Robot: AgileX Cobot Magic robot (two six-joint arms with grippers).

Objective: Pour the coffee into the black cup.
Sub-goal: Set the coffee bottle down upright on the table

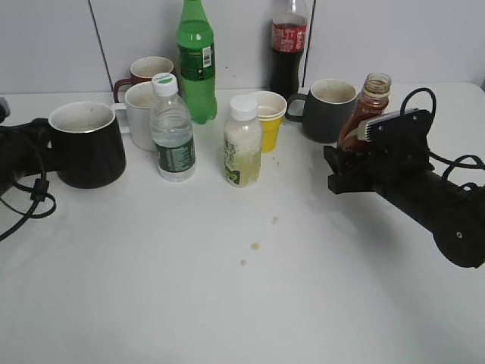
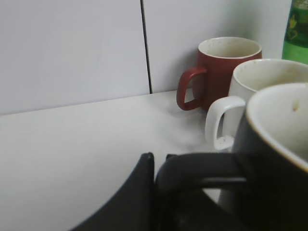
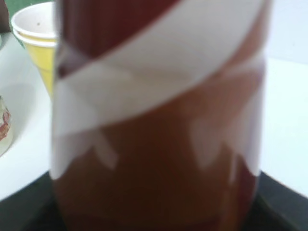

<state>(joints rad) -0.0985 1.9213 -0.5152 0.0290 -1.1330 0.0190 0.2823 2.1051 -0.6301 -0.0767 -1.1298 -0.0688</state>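
While the coffee [image 1: 366, 114] stands uncapped at right rear, just beside the grey mug [image 1: 327, 110], the R gripper [image 1: 350, 168] is at its lower body; R wrist view is filled w/ label and brown glass, black gripper parts only at bottom edge, so can't tell if it's clamped or merely around it. Bottle leans slightly in ext view. Handling, my guess: small glass bottle, stiff, smooth, prob. slippery on the label wrap, breakable if knocked; looks mostly full, so moderate weight for its size. Best hold = mid-to-lower body, square on, neck left free for the pour; open mouth means tilt slow or it spills early. Black cup [image 1: 86, 142] sits far left, well apart from the bottle. L gripper [image 2: 156, 166] is at its handle: L wrist view shows a dark finger [image 2: 144, 180] just beside the handle, but contact/closure not resolvable, can't tell. Cup inside whitish, no liquid visible. Other containers: white mug [image 2: 260, 82] and red mug [image 2: 226, 67] behind cup, both look empty w/ specks; yellow cup [image 1: 267, 117] stacked paper, contents unseen; water btl [image 1: 170, 129] clear; pale drink btl [image 1: 242, 144] part full; green btl [image 1: 195, 57] and cola [image 1: 288, 45] at rear. Few brown drops on table [image 1: 242, 303] mid-front.
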